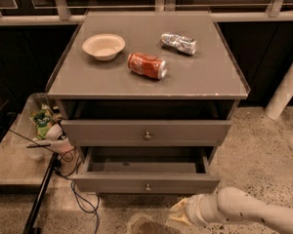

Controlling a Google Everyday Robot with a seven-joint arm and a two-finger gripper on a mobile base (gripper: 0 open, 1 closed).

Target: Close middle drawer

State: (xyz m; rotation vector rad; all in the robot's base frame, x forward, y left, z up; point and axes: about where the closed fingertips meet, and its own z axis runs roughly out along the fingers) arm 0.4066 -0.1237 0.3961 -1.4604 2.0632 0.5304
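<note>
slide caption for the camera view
Gripper low in front of the part-open middle drawer; bowl, red can, crushed silver can on the cabinet top.

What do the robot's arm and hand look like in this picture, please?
The arm is a smooth, rounded, cream-white tube that ends in a few ring-shaped segments at the wrist. The hand has two yellowish-beige fingers, parted at their tips. It sits low in the view, just in front of the open drawer. No cables or labels show on either.
</note>
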